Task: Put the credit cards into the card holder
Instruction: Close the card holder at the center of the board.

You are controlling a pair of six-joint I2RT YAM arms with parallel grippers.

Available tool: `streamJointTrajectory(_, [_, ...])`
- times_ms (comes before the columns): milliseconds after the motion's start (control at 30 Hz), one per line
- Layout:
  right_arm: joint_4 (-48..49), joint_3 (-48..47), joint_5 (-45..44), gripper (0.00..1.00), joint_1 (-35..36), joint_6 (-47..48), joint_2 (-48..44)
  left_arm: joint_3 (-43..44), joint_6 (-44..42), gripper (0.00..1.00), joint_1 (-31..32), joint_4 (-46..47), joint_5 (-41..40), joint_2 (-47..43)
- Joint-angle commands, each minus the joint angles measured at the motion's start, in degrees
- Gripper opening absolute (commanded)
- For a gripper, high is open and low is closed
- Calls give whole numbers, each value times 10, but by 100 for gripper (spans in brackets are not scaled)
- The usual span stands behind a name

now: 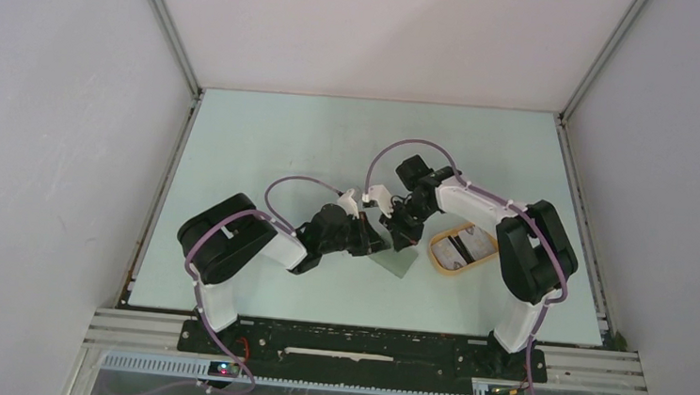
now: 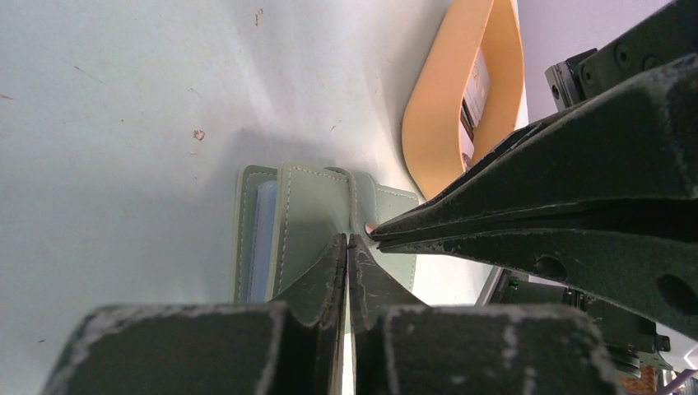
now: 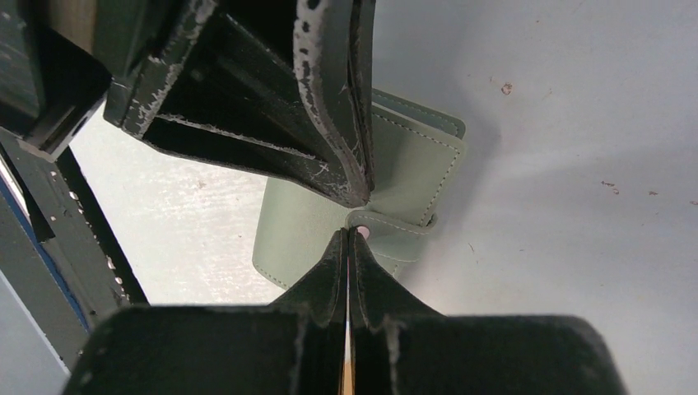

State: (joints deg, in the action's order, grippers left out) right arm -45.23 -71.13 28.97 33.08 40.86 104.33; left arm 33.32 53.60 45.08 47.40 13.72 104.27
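The grey-green card holder (image 1: pixel 401 262) lies on the table between both arms. In the left wrist view it (image 2: pixel 309 214) stands partly open, with a pale blue-grey inner layer showing. My left gripper (image 2: pixel 347 239) is shut on a flap of it. My right gripper (image 3: pixel 348 233) is shut at its strap tab with the pink snap (image 3: pixel 363 233). The two sets of fingertips almost touch. The credit cards (image 1: pixel 461 246), black and pale, lie in the tan-yellow oval tray (image 1: pixel 437 253) to the right; they also show in the left wrist view (image 2: pixel 476 90).
The tray (image 2: pixel 436 90) sits right beside the card holder, under my right arm (image 1: pixel 478 203). White walls enclose the pale green table (image 1: pixel 332 139). A black rail runs along the near edge.
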Motion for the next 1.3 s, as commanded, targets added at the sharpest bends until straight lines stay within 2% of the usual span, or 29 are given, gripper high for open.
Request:
streamJointTrajectory(0, [7,22,-32,0,19,11,-8,-5,-1,6,-2,5,-8,0])
streamJointTrajectory(367, [19,26,-74,0,34,-3,6,-7,-1,6,-1,5,-7,-2])
streamJointTrajectory(1267, [-12,6,-91,0,56,-26,85,-23,6,6,-1,29,-6,-3])
